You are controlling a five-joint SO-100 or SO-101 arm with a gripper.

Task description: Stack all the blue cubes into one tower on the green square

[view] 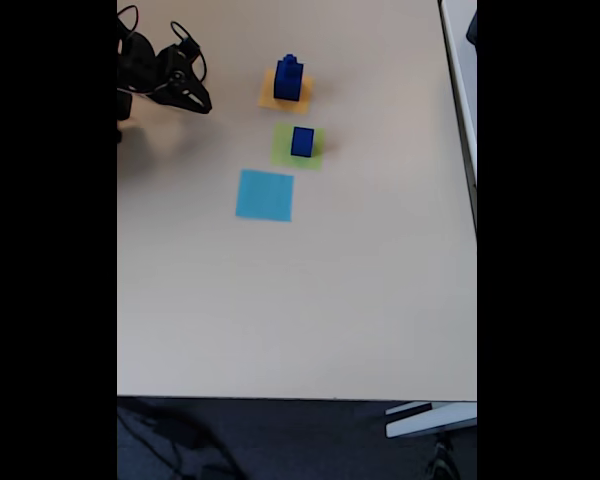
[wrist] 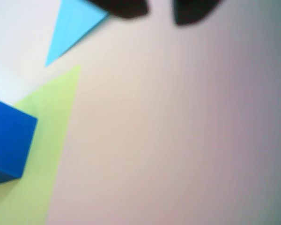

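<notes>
Beige tabletop (view: 300, 300) fills most of what I see from the fixed camera, and its near stretch is bare. Working away from that edge, the first thing I come to is the light-blue square patch (view: 265, 195), lying flat; in the wrist view a corner of it shows as a light-blue triangle (wrist: 72, 28) near the top left. Just beyond it sits the green square (view: 298, 146), and one dark-blue cube (view: 302, 142) stands on it, slightly toward its right side in the fixed view. My wrist camera catches that same cube (wrist: 9, 143) at the left edge, resting on the green patch (wrist: 42, 154), with the picture soft and out of focus.

Farther back lies the orange square patch (view: 284, 90), and on it stands a small tower of blue cubes (view: 288, 79), a larger one below and at least one smaller one on top; I cannot count the pieces for certain.

At the far left of the table is my arm, with its black gripper (view: 195, 100) well apart from all three patches. In the wrist view the two dark fingertips (wrist: 124, 9) sit at the top edge with a clear gap between them, so the jaws are parted and hold nothing.
</notes>
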